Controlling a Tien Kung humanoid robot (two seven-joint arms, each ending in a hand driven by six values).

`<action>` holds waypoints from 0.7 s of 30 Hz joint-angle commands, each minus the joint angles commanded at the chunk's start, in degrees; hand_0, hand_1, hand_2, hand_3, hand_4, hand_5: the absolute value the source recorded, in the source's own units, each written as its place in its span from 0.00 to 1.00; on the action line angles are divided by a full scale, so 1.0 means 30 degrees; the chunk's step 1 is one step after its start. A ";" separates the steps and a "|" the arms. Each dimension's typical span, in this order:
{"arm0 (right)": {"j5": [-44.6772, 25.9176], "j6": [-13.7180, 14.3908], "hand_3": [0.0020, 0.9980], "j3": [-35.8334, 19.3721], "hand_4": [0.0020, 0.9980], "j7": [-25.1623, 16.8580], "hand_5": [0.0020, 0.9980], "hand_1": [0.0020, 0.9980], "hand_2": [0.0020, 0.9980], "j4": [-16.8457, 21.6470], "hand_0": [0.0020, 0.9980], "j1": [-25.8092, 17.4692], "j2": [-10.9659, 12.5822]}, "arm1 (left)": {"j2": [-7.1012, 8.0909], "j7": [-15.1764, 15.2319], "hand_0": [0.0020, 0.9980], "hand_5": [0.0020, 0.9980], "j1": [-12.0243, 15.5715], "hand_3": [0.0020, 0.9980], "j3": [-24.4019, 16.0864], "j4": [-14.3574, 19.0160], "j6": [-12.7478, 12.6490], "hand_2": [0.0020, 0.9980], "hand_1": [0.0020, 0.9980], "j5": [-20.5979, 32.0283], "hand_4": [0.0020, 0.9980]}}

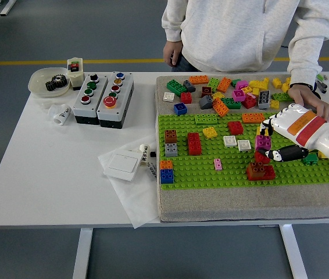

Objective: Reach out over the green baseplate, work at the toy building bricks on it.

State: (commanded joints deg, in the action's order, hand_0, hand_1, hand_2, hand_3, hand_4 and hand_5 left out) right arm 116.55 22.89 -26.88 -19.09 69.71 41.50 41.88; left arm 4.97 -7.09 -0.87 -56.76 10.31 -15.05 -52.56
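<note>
The green baseplate (211, 174) lies on a grey mat and carries several scattered bricks. My right hand (268, 143), white with an orange stripe and black fingers, reaches in from the right over the plate. It is shut on a magenta brick (263, 141). That brick hangs just above a red brick (260, 156), which is partly hidden by my thumb. A brown-and-red stack (259, 171) stands just in front of it. My left arm is out of view.
Loose bricks (234, 90) are heaped on the mat behind the plate. A person stands at the far side with one hand (307, 96) resting by that heap. Two button boxes (103, 97), a bowl of gears (49, 82) and a white switch (123, 165) lie on the left.
</note>
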 joint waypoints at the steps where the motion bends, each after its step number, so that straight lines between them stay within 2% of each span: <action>1: 0.0002 0.0044 0.48 0.0054 0.71 -0.0246 0.34 0.32 0.43 -0.0044 0.15 0.0041 -0.0013 | -0.0001 -0.0004 0.76 0.69 -0.0001 0.74 0.0005 0.0000 0.0002 0.84 0.79 0.0001 0.79; 6: -0.0549 0.0361 0.48 0.0613 0.71 -0.1589 0.34 0.32 0.43 -0.0236 0.15 0.0259 0.0013 | -0.0031 -0.0025 0.76 0.69 0.0005 0.75 -0.0020 0.0000 -0.0020 0.84 0.79 -0.0033 0.79; 21: -0.1320 0.0139 0.48 0.2779 0.72 -0.2568 0.34 0.32 0.43 -0.1301 0.15 0.1130 -0.0356 | -0.0042 -0.0095 0.76 0.69 0.0060 0.75 -0.0019 0.0000 -0.0016 0.84 0.79 -0.0167 0.79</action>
State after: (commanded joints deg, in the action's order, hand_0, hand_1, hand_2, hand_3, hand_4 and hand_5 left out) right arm 112.59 23.30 -18.55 -26.79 65.81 44.89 40.81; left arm 4.84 -7.37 -0.69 -56.81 10.31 -15.10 -53.06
